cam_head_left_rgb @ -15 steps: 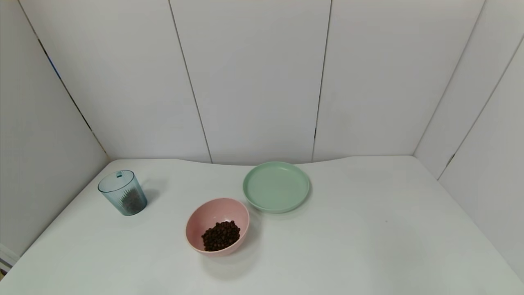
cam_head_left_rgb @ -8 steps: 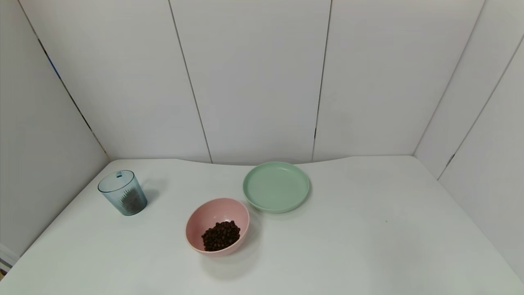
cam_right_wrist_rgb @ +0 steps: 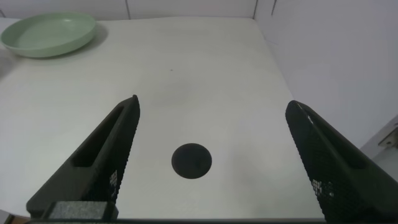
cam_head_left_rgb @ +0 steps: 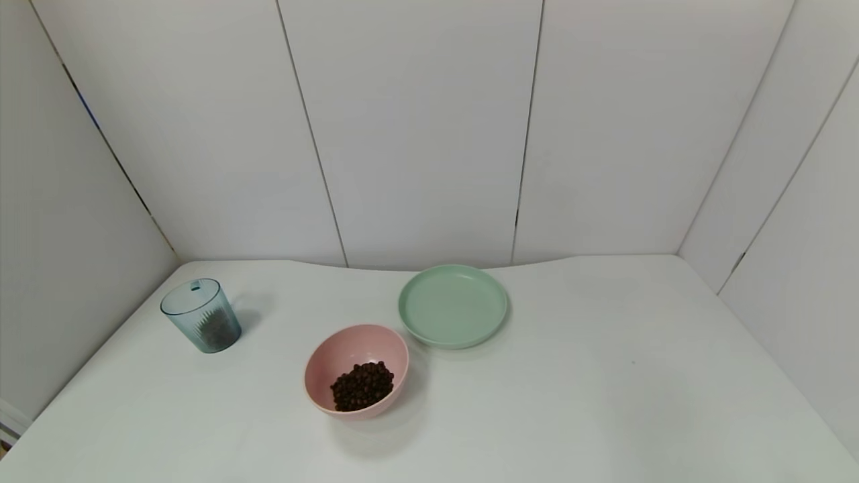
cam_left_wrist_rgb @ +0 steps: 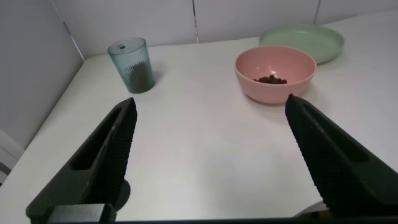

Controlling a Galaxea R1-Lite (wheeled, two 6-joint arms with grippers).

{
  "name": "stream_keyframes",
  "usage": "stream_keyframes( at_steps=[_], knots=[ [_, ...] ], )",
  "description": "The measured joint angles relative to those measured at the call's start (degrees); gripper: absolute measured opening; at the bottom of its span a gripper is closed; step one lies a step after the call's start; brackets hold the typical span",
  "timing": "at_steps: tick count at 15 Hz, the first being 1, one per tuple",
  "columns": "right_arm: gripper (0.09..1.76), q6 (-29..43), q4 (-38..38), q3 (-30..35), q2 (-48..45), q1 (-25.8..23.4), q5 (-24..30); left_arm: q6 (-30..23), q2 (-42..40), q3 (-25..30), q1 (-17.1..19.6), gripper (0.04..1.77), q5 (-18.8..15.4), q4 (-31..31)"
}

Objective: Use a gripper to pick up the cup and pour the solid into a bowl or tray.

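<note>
The transparent blue-grey ribbed cup (cam_head_left_rgb: 201, 315) stands upright at the table's far left with some dark pieces in its bottom; it also shows in the left wrist view (cam_left_wrist_rgb: 131, 65). The pale pink bowl (cam_head_left_rgb: 329, 362) sits near the middle and holds a heap of dark brown solid (cam_head_left_rgb: 362, 386); it shows in the left wrist view too (cam_left_wrist_rgb: 275, 73). Neither gripper shows in the head view. My left gripper (cam_left_wrist_rgb: 211, 155) is open and empty, pulled back over the table's near edge. My right gripper (cam_right_wrist_rgb: 211, 158) is open and empty over the table's right part.
A shallow pale green plate (cam_head_left_rgb: 453, 306) sits behind and to the right of the bowl, also in the right wrist view (cam_right_wrist_rgb: 50, 34). A round dark spot (cam_right_wrist_rgb: 191, 160) lies on the table under the right gripper. White walls close in the table.
</note>
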Motion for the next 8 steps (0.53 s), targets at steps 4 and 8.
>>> stream_keyframes(
  at_steps=[4,8],
  knots=[
    [1.71,0.0,0.0,0.0,0.0,-0.02,0.02,-0.59,0.0,0.02,0.0,1.72,0.85,3.95],
    [1.71,0.0,-0.02,0.0,0.0,-0.02,0.02,-1.32,0.0,0.0,0.02,1.72,1.85,4.04]
  ],
)
